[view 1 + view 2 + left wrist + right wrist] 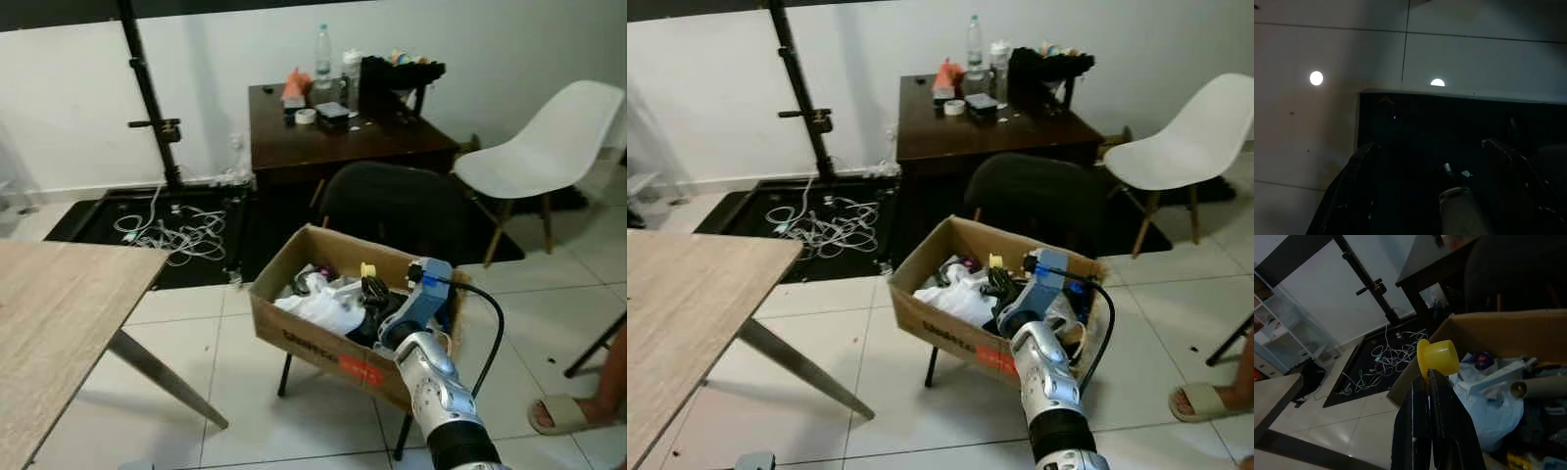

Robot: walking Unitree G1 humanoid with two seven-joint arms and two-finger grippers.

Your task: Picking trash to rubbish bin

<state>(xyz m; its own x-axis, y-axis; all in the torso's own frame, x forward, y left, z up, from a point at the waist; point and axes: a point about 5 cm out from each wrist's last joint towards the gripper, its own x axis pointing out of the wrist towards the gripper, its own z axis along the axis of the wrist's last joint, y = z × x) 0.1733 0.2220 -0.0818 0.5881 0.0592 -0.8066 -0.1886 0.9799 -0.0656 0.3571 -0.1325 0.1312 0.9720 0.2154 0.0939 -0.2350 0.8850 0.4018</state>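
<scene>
- The right gripper reaches over the cardboard box, which sits on a black chair.
- Its two fingers are squeezed together, pinching a small yellow cap by the rim.
- The cap is above the box, near a white plastic bag and a cardboard tube lying inside.
- The left gripper hangs over a dark bin on the tiled floor with its fingers spread apart, holding nothing.
</scene>
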